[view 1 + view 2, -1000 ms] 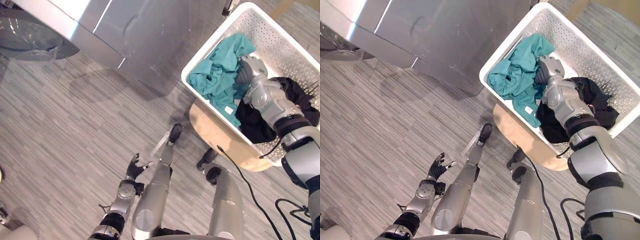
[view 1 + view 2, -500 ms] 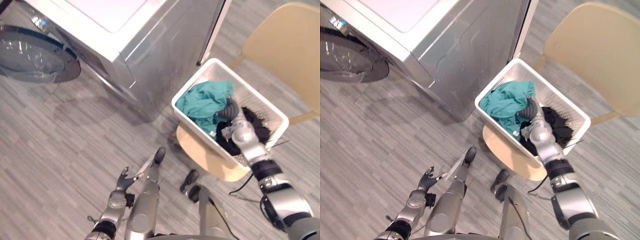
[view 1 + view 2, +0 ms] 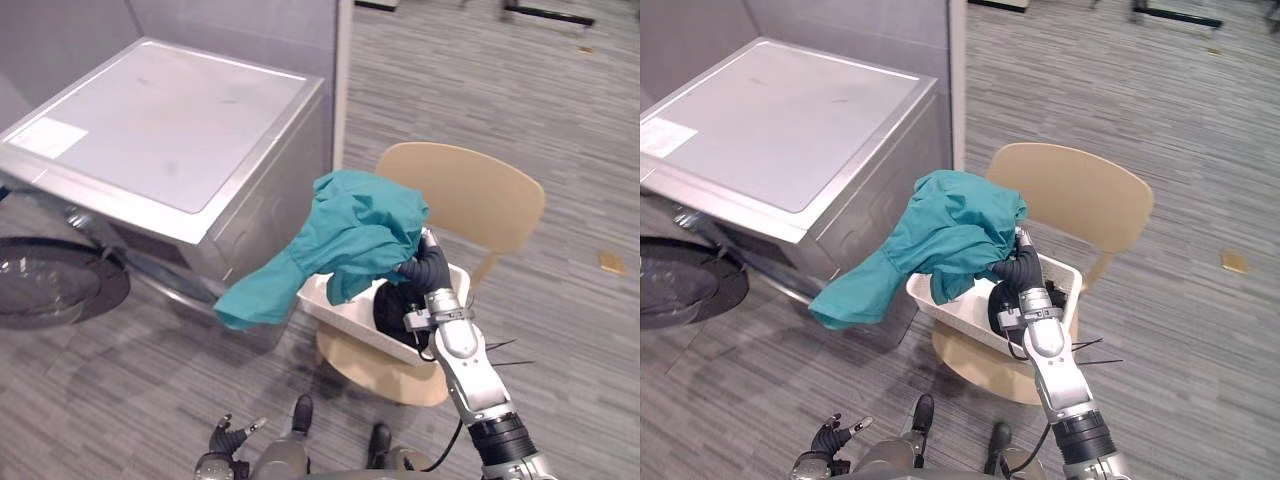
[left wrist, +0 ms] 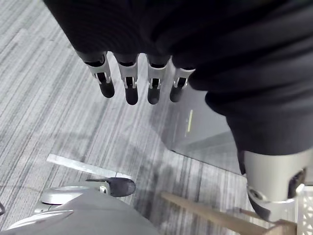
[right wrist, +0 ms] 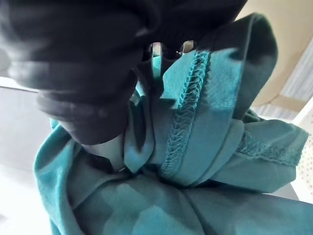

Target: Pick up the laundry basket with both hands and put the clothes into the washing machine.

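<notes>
1. Lifted since a second ago: the right hand (image 3: 430, 270), which was down among the clothes, now stands above the basket with the teal garment (image 3: 350, 235) hanging from it. The head camera has swung upward too, so the wider change of scene is the camera's doing, not the things'.
2. The right hand's fingers are curled into the teal cloth, which bunches tight against the palm in the right wrist view. The garment drapes from that grip toward 8 o'clock, with one loose end trailing lowest. It is probably held this high so the fabric clears the rim before being carried across.
3. The laundry basket (image 3: 340, 315) sits directly beneath the hand, on the seat of a pale wooden chair (image 3: 470, 195). It is not being carried, and black clothes (image 3: 392, 305) lie inside it.
4. The left hand (image 3: 228, 440) hangs low at 6 o'clock, its fingers (image 4: 128, 90) relaxed and apart, holding nothing.
5. The washing machine (image 3: 160, 130) stands at 10 o'clock from the basket. Its round door (image 3: 50, 285) is open at 9 o'clock, so the drum looks ready to load.
6. The floor (image 3: 520, 90) is grey plank-pattern and runs open toward 12 o'clock.
</notes>
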{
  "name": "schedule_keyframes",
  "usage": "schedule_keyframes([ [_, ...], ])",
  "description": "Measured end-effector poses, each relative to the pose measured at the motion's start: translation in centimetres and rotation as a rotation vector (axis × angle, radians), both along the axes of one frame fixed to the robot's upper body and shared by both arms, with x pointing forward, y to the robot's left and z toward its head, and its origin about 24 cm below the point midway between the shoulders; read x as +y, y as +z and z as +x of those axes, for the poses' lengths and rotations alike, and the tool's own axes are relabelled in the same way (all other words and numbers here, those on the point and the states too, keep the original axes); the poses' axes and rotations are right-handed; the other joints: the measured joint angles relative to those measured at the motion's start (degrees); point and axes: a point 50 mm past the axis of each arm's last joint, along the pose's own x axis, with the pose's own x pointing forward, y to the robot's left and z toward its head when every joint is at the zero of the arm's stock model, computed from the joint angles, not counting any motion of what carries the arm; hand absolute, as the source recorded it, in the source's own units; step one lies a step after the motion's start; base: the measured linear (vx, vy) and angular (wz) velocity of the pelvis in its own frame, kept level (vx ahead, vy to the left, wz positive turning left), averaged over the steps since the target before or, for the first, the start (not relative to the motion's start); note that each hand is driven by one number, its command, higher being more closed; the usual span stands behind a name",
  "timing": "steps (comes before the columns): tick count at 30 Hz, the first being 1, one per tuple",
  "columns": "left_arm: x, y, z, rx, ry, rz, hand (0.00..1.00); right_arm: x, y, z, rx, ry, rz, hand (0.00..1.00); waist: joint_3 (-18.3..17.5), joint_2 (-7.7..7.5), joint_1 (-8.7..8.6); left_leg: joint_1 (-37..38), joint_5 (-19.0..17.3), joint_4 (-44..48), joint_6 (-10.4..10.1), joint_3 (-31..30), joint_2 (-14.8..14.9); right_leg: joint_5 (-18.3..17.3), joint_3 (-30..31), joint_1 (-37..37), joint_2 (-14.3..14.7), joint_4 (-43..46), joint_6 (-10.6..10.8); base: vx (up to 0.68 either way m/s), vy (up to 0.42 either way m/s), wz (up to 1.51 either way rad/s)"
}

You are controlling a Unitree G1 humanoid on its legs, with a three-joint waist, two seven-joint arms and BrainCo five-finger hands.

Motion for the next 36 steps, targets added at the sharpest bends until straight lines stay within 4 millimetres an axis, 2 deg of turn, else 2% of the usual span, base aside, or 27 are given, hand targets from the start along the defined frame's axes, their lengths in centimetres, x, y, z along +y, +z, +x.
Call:
schedule_keyframes([
  [1,0.2,0.2,0.6,-0.021,-0.004,0.007,0.0,0.0,0.0,-0.4,0.001,0.009,0.005,1.0,0.1,-0.11,-1.36,-1.4,0.4,1.5,0.7,-2.0,-0.5,-4.1,4.1,-1.9,-0.3,8.7,0.1,-0.08,-0.069,0.96],
  [3,0.8,0.7,1.5,-0.05,-0.005,0.024,0.0,0.3,0.2,-0.5,-0.009,0.021,0.007,1.0,-0.1,-0.81,-1.7,-3.5,0.6,4.7,0.3,-4.9,-1.6,-7.7,7.2,-2.4,-1.2,17.8,0.8,-0.01,-0.156,1.07],
  [4,1.2,1.2,2.2,-0.079,-0.005,0.037,0.0,1.1,0.8,-0.5,-0.035,0.055,0.013,1.0,-0.1,-1.4,-1.28,-6.1,0.6,7.4,0.2,-6.4,-2.3,-9.5,10.6,-1.7,-1.2,20.9,1.7,-0.07,-0.271,1.06],
  [5,1.2,1.7,3.2,-0.125,0.001,0.04,0.0,1.9,1.5,-0.3,-0.069,0.089,0.007,1.0,0.1,-1.55,-0.73,-8.6,1.1,9.3,-0.7,-7.9,-2.8,-12.2,13.7,-0.6,-0.5,19.8,2.2,-0.15,-0.258,0.85],
  [6,1.2,2.0,3.6,-0.152,0.007,0.045,0.0,2.3,1.9,0.0,-0.086,0.106,0.003,1.0,0.2,-1.46,-0.63,-9.5,1.6,9.5,-1.5,-8.7,-2.8,-14.0,14.7,-0.1,0.2,18.3,1.8,-0.3,-0.359,0.68],
  [7,0.8,2.5,4.3,-0.196,0.034,0.034,0.0,2.9,2.7,0.5,-0.119,0.123,-0.018,1.0,0.5,-1.16,0.42,-10.7,2.9,8.7,-3.2,-9.9,-2.4,-17.6,14.7,0.6,1.2,15.7,-0.2,-0.31,-0.315,0.59],
  [8,0.0,2.8,4.9,-0.236,0.047,0.015,0.0,2.9,3.3,0.9,-0.15,0.12,-0.053,1.0,1.6,0.75,0.73,-11.3,3.3,8.0,-3.2,-11.7,-1.0,-18.6,12.6,-0.2,2.8,17.0,-1.6,-0.41,-0.374,0.65],
  [9,-0.5,3.0,5.0,-0.254,0.054,-0.001,0.0,2.8,3.3,1.0,-0.159,0.11,-0.068,1.0,1.9,1.66,0.59,-11.5,2.5,7.0,-2.8,-12.0,-0.2,-18.7,11.0,-0.9,3.3,17.9,-2.3,-0.38,-0.298,1.07],
  [10,-1.7,3.1,5.3,-0.275,0.047,-0.036,0.0,2.1,2.8,1.2,-0.149,0.084,-0.112,1.0,2.2,3.1,0.33,-11.9,-0.7,4.4,-1.0,-11.4,1.2,-17.9,7.4,-0.9,4.1,17.3,-4.1,-0.38,-0.281,1.09],
  [11,-2.3,3.3,5.6,-0.29,0.036,-0.051,0.0,1.7,2.6,1.4,-0.139,0.071,-0.141,1.0,2.5,3.25,0.47,-12.3,-3.3,3.3,-0.6,-9.0,2.1,-16.4,5.5,-0.9,4.0,15.8,-5.1,-0.35,-0.221,1.37],
  [12,-3.0,3.6,6.1,-0.309,0.015,-0.072,0.0,0.8,2.2,2.0,-0.121,0.039,-0.187,1.0,2.8,3.09,0.23,-13.9,-2.8,3.9,-0.4,-0.8,2.7,-13.7,2.2,-1.0,3.0,12.4,-6.3,-0.24,-0.134,1.23],
  [13,-3.3,3.7,6.2,-0.315,-0.003,-0.079,0.0,0.0,1.8,2.3,-0.099,0.003,-0.213,1.0,2.9,2.64,-0.09,-14.1,-2.4,4.1,-0.2,4.2,1.4,-11.6,-0.3,-0.8,1.5,9.7,-6.5,-0.23,-0.147,1.58],
  [14,-3.5,4.1,6.2,-0.34,-0.014,-0.081,0.0,-0.6,1.5,2.6,-0.078,-0.038,-0.217,1.0,2.8,2.17,-1.15,-13.5,-1.8,5.8,0.6,8.1,-0.3,-8.7,-2.6,-1.1,-0.3,6.2,-6.5,-0.19,-0.132,1.31],
  [15,-3.5,4.6,6.2,-0.367,-0.013,-0.082,0.0,-0.9,1.4,2.8,-0.07,-0.052,-0.221,1.0,2.8,2.18,-1.13,-12.4,-1.9,8.6,0.6,9.8,-0.7,-6.7,-3.4,-1.4,-1.0,3.9,-6.5,-0.23,-0.111,0.95],
  [17,-3.1,5.9,6.5,-0.444,-0.018,-0.071,0.0,-0.8,1.4,3.0,-0.068,-0.061,-0.262,1.0,2.6,2.56,-0.72,-7.9,-3.4,16.9,0.1,10.4,0.6,-2.7,-4.6,-1.3,-1.1,-0.9,-6.5,-0.21,-0.028,0.38],
  [19,-3.1,6.9,7.0,-0.503,-0.029,-0.066,0.0,-0.6,1.4,3.0,-0.079,-0.056,-0.299,1.0,2.5,2.72,-1.01,-2.4,-7.7,15.5,-0.8,10.4,1.8,-0.9,-6.4,-0.8,-0.8,-3.0,-6.0,-0.13,0.041,0.46],
  [20,-3.4,7.7,7.5,-0.547,-0.045,-0.071,0.0,-0.8,1.5,3.0,-0.084,-0.062,-0.319,1.0,2.1,3.32,-1.23,0.7,-7.8,10.2,-1.0,10.1,2.8,0.1,-7.6,-0.4,0.1,-4.4,-5.4,-0.1,0.079,0.49],
  [21,-3.7,8.0,7.8,-0.567,-0.061,-0.073,0.0,-0.9,1.5,3.0,-0.084,-0.067,-0.325,1.0,1.9,3.76,-1.25,1.6,-7.8,7.8,-1.0,10.1,3.2,0.7,-8.3,0.0,0.6,-5.1,-5.2,-0.11,0.154,0.53],
  [22,-4.3,9.0,8.7,-0.616,-0.108,-0.075,0.0,-1.3,1.5,3.1,-0.086,-0.086,-0.336,1.0,1.7,3.23,-1.24,2.8,-7.1,4.9,-1.3,9.5,3.5,1.7,-9.8,0.4,0.5,-5.8,-4.6,-0.11,0.149,0.47],
  [24,-4.9,10.1,9.5,-0.664,-0.153,-0.081,0.0,-1.1,1.5,3.0,-0.084,-0.091,-0.335,1.0,1.2,2.29,-1.2,2.8,-6.5,5.0,-0.8,8.3,2.3,2.9,-10.4,2.0,-0.4,-7.3,-3.5,-0.11,0.157,0.5],
  [27,-5.0,11.5,10.1,-0.734,-0.172,-0.068,0.0,-0.4,1.3,2.9,-0.082,-0.068,-0.326,1.0,0.3,1.98,-0.74,3.2,-6.0,4.9,0.0,7.3,0.8,3.9,-10.4,3.2,-1.3,-8.4,-2.5,-0.08,0.11,0.22],
  [30,-5.1,13.0,10.8,-0.8,-0.23,-0.034,0.0,0.9,0.9,2.7,-0.072,-0.012,-0.327,1.0,-0.2,1.98,-0.74,3.4,-5.2,3.8,0.9,7.2,0.1,5.4,-10.3,3.7,-1.5,-10.0,-2.0,-0.08,0.079,0.04],
  [33,-6.0,14.1,11.6,-0.851,-0.284,-0.034,0.0,2.3,0.3,2.5,-0.052,0.051,-0.33,1.0,-0.5,1.71,-0.72,3.9,-4.3,3.1,1.1,6.8,0.0,6.0,-10.3,4.2,-1.4,-10.8,-2.1,-0.02,0.018,0.01],
  [36,-7.8,15.1,12.6,-0.895,-0.362,-0.042,0.0,4.5,-1.3,2.0,0.004,0.143,-0.34,1.0,-1.9,1.41,-0.7,3.9,-3.9,2.8,0.8,6.3,0.2,6.1,-10.4,4.2,-1.1,-10.8,-2.2,0.0,-0.002,0.04],
])
